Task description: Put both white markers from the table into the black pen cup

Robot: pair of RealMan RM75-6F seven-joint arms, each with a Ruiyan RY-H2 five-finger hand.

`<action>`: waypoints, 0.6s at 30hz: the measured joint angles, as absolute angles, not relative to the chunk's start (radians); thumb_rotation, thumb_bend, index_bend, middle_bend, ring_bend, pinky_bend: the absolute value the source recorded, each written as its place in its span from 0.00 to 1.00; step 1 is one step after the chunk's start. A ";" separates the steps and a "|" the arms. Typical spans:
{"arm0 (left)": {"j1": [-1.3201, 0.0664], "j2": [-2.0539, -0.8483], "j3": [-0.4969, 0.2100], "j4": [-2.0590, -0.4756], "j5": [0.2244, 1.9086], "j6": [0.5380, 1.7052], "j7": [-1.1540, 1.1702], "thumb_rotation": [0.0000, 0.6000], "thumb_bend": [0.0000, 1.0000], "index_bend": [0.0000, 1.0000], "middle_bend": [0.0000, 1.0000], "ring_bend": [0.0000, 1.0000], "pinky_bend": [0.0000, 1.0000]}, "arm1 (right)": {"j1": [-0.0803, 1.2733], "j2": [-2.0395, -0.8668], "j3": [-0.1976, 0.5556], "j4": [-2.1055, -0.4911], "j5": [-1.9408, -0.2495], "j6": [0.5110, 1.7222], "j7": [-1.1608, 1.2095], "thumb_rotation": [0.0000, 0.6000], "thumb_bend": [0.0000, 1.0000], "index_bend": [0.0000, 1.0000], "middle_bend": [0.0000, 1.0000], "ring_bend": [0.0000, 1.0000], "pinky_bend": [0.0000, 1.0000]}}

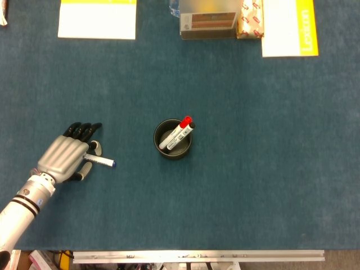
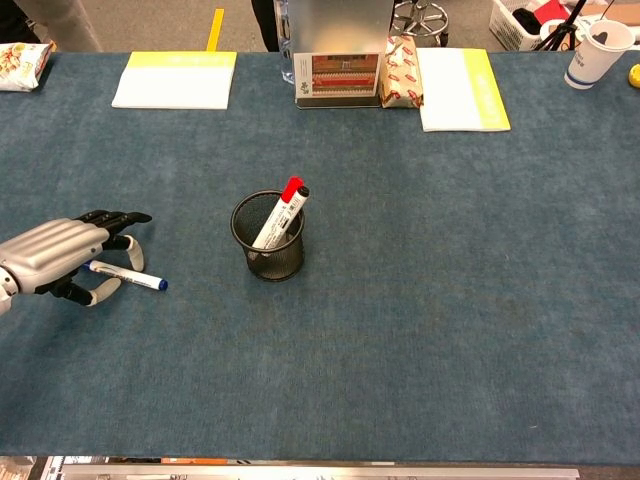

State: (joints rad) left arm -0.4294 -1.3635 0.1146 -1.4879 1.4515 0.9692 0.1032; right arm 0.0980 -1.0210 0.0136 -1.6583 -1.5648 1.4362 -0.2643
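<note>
A black mesh pen cup (image 1: 172,139) (image 2: 268,237) stands mid-table with a red-capped white marker (image 1: 176,134) (image 2: 277,214) leaning in it. A second white marker (image 1: 100,161) (image 2: 128,276), blue-capped, lies flat on the blue mat at the left. My left hand (image 1: 66,156) (image 2: 58,254) sits over its near end, palm down. The thumb is on one side of the marker and the other fingers are spread on the far side. The marker's end is hidden under the palm. No grip on it shows. My right hand is in neither view.
Along the far edge lie a yellow-and-white pad (image 1: 97,18) (image 2: 175,79), a cardboard box (image 1: 208,21), a snack packet (image 1: 250,19) and a yellow-edged booklet (image 1: 289,27) (image 2: 459,89). A paper cup (image 2: 592,52) stands at the far right.
</note>
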 measured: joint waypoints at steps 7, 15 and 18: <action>-0.413 -1.380 0.126 -1.455 1.502 1.013 0.055 1.00 0.47 0.38 0.00 0.00 0.00 | 0.098 -1.020 0.014 -1.659 -1.564 1.436 -0.265 1.00 0.87 0.57 0.39 0.26 0.16; -0.399 -1.402 0.133 -1.407 1.527 1.038 0.028 1.00 0.47 0.38 0.00 0.00 0.00 | 0.097 -1.020 0.014 -1.660 -1.563 1.437 -0.265 1.00 0.87 0.57 0.39 0.26 0.16; -0.392 -1.415 0.134 -1.381 1.540 1.054 0.013 1.00 0.47 0.38 0.00 0.00 0.00 | 0.097 -1.020 0.015 -1.660 -1.563 1.437 -0.265 1.00 0.87 0.57 0.39 0.26 0.16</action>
State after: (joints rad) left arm -0.3924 -1.4152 0.1342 -1.3814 1.5396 1.0541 0.0129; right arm 0.0974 -1.0195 0.0147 -1.6604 -1.5626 1.4366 -0.2649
